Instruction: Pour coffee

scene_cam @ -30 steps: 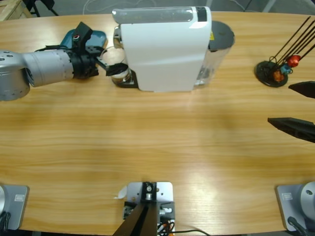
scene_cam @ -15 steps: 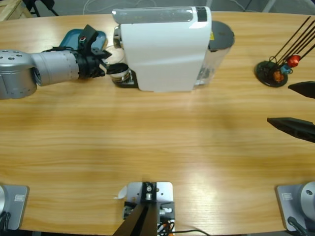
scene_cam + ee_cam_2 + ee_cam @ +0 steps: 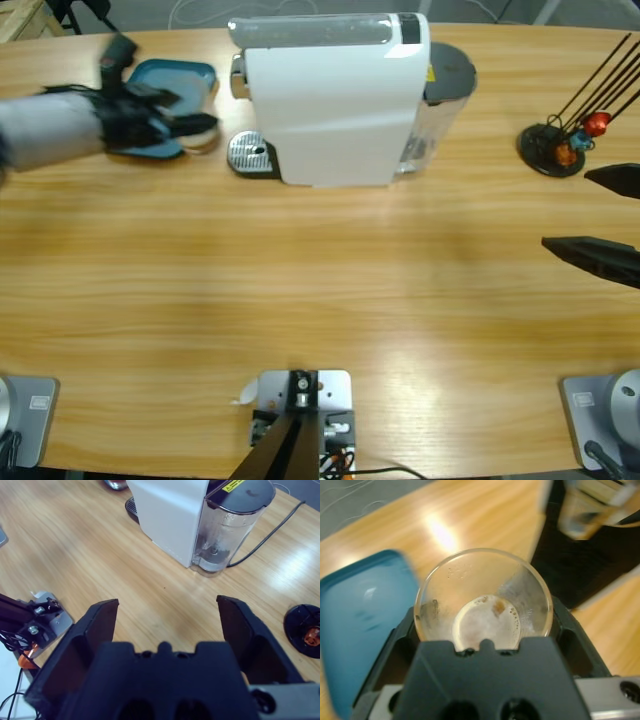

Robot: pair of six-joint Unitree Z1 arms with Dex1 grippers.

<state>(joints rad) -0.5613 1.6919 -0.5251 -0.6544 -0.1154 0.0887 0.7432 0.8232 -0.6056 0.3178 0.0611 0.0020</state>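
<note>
Your pale tan, foamy coffee (image 3: 485, 625) sits shallow in the clear glass cup (image 3: 483, 597), clamped in your left gripper (image 3: 482, 640) beside the teal plastic tray (image 3: 178, 82) near the desk's (image 3: 320, 290) far left corner. Your right gripper (image 3: 167, 622) hangs spread apart.

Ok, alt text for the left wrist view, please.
The left claw is shut on a clear glass with a shallow layer of pale, foamy coffee at its bottom, seen from above. A blue tray lies to the left on the wooden table.
</note>
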